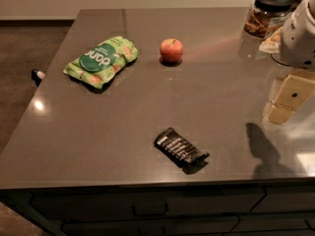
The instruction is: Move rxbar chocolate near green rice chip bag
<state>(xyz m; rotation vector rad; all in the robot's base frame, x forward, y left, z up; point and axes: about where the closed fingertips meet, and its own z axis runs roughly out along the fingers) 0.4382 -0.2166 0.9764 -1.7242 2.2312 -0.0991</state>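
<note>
On the dark countertop (123, 117) the rxbar chocolate (181, 150) lies ungrasped, well apart from the green rice chip bag (101, 60), because our gripper (287, 101) hovers at right, its jaws wide open.

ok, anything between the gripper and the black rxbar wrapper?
No. In the camera view only bare grey countertop, crossed by a dark shadow, separates the cream gripper at the right edge from the flat black rxbar chocolate wrapper.

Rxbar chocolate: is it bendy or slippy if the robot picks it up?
Probably fairly stiff and light: the rxbar chocolate lies flat and thin. Its wrapper may slide on the glossy table. Being flat, it likely won't roll. The gripper hangs at the right, apart from it.
</note>
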